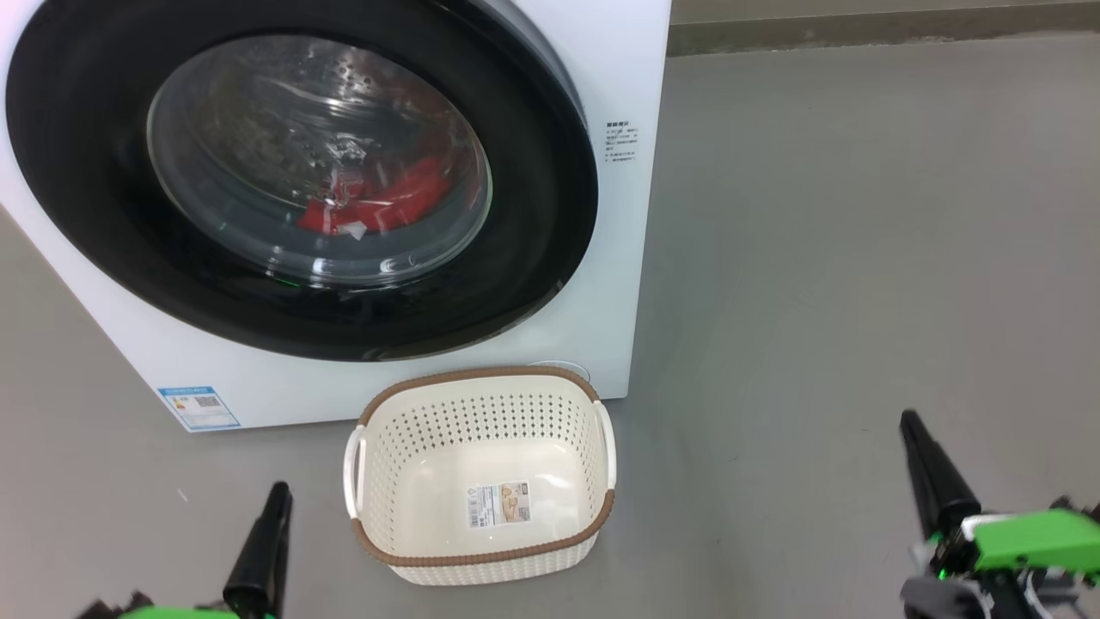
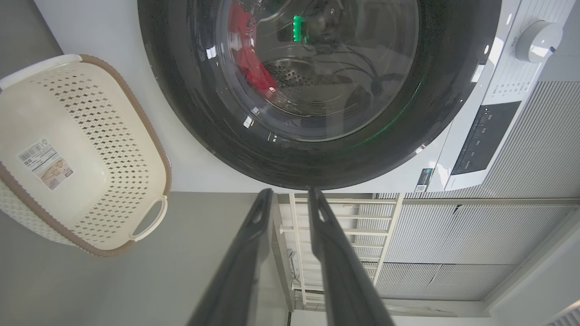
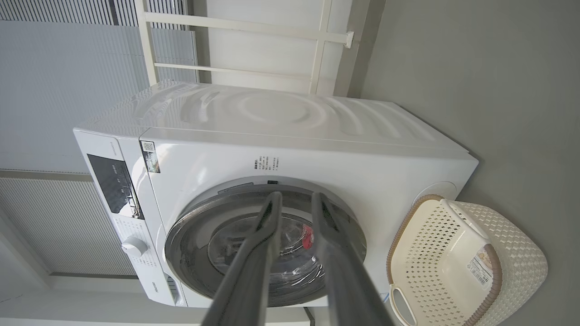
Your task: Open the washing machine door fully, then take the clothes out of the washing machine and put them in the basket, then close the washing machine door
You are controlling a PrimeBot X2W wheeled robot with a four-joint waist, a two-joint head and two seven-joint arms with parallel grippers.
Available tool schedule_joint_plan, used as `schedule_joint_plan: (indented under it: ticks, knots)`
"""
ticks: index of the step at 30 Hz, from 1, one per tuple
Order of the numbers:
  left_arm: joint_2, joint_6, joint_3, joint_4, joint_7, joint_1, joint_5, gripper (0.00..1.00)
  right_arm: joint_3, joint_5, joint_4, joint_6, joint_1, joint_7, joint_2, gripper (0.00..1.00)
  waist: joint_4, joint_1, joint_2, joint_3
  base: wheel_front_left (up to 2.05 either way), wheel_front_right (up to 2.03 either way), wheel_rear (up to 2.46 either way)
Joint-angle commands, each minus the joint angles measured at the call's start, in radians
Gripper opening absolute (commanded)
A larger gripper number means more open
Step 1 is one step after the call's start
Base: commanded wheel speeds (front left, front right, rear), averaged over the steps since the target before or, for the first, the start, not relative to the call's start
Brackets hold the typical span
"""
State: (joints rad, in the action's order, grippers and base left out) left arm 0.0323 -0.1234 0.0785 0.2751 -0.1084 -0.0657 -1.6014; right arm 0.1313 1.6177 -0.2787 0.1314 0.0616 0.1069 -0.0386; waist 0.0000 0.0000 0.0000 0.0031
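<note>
Left gripper point(image 1: 277, 499): shut, long dark fingers together, holding nothing. It is high above the floor point(image 1: 859, 258), left of the basket.
Right gripper point(image 1: 909, 425): also shut and empty, well apart from the basket on its left.
Washing machine door point(image 1: 301, 172): looks closed against the washing machine point(image 1: 632, 284); I cannot tell if it is latched.
Door handling (judgement): stiff, heavy for its size, swings on a hinge. The black ring is glossy and likely slippery under my fingers, and the glass bowl gives no purchase.
Hold point (judgement): the ring's outer edge on the side by the small printed text, where a grey sliver shows. No clear handle recess is resolved.
Clothes point(image 1: 378, 202): red fabric seen through the glass, lying low in the drum. The number of pieces is not readable.
Clothes handling (judgement): soft, light and limp. They will drape and may snag on the gasket; pinch a raised fold rather than a flat spread.
Basket point(image 1: 481, 376): empty apart from the sticker point(image 1: 498, 503) on its floor. It is upright on the floor just in front of the machine's lower right front corner; contact with the machine is not resolved.
Basket handling (judgement): light plastic, may slide if nudged.
Floor: smooth, plain grey, level.
Room: ribbed pale wall panels point(image 3: 54, 68) and a white frame point(image 3: 253, 27) behind the machine.
</note>
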Motion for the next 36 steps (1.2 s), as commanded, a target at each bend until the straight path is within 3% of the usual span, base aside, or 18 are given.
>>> schedule_joint_plan:
  ticks: [1, 10, 20, 36]
  knots:
    - [-0.004, 0.000, -0.003, 0.016, 0.000, 0.008, 0.000, 1.00, -0.002, 0.000, -0.016, 0.000, -0.009, 0.000, 0.006, 1.00, 0.000, 0.0000, 0.0000, 0.000, 0.00, 0.00, 0.00]
    - [-0.011, 0.000, -0.024, 0.051, 0.015, 0.012, -0.003, 1.00, -0.027, 0.001, -0.050, 0.000, -0.016, -0.015, 0.016, 1.00, 0.000, 0.0023, 0.0000, -0.002, 0.00, 0.00, 0.00]
    - [-0.003, 0.000, -0.054, 0.057, 0.044, -0.012, 0.020, 1.00, -0.069, -0.030, -0.061, 0.000, 0.011, -0.045, 0.008, 1.00, 0.000, 0.0001, 0.0000, 0.000, 0.00, 0.00, 0.00]
    - [-0.001, 0.013, -0.076, 0.049, 0.094, -0.049, 0.200, 1.00, -0.104, -0.209, -0.091, 0.000, 0.061, -0.095, 0.005, 1.00, -0.002, 0.0001, 0.0000, 0.003, 0.00, 0.00, 0.00]
